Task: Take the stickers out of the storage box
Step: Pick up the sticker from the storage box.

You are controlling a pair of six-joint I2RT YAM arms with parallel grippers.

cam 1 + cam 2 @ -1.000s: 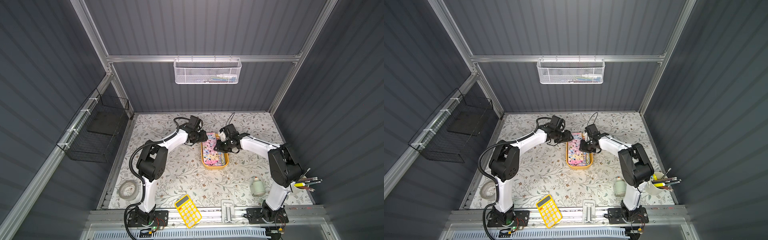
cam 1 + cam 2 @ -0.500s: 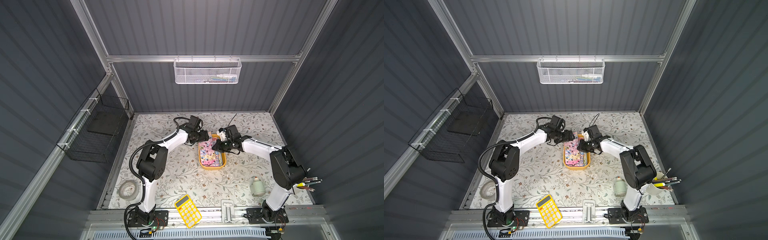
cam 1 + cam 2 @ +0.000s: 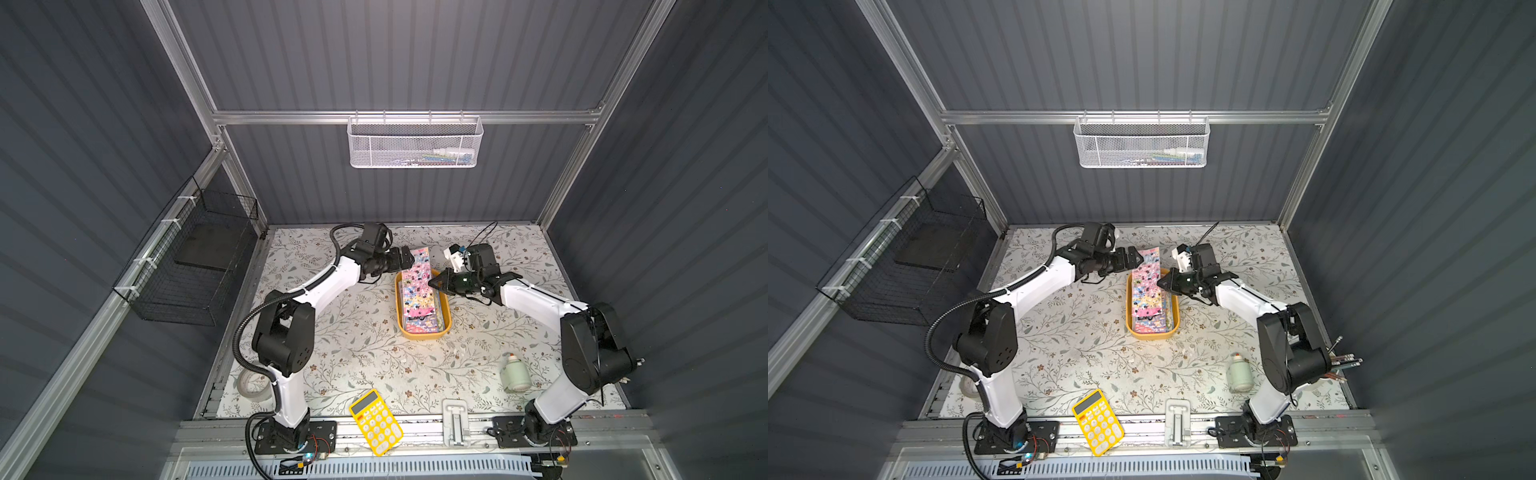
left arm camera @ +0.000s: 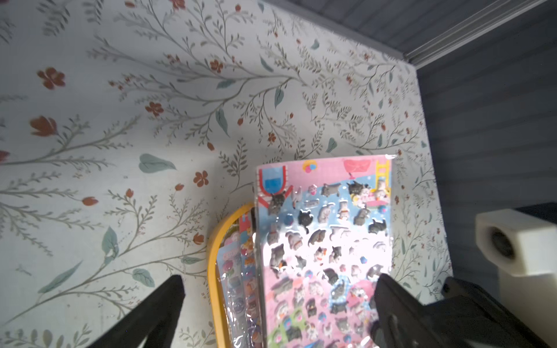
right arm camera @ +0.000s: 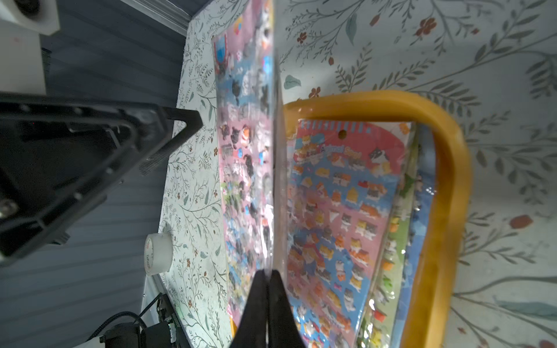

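Observation:
The storage box (image 3: pixel 419 336) (image 3: pixel 1152 334) is a mustard-yellow tray in the middle of the table, with stickers (image 5: pixel 340 211) stacked inside. One pink sticker sheet (image 3: pixel 420 258) (image 4: pixel 325 226) stands tilted up on its long edge, its far end sticking out past the box's back rim. My right gripper (image 3: pixel 432 284) (image 5: pixel 268 274) is shut on that sheet's edge. My left gripper (image 3: pixel 409 259) (image 4: pixel 277 307) stands open at the sheet's far end, one finger on either side of it, and grips nothing.
A yellow calculator (image 3: pixel 376 422) lies at the front edge, a tape roll (image 3: pixel 253 384) at the front left and a pale green bottle (image 3: pixel 514 371) at the front right. A pen cup (image 3: pixel 1337 365) stands by the right arm. A white mesh basket (image 3: pixel 414 141) and a black wire basket (image 3: pixel 195 257) hang on the walls.
My left gripper has opened wide. My right gripper has shut on the pink sheet's edge and risen, tipping the sheet up. The box slid slightly left.

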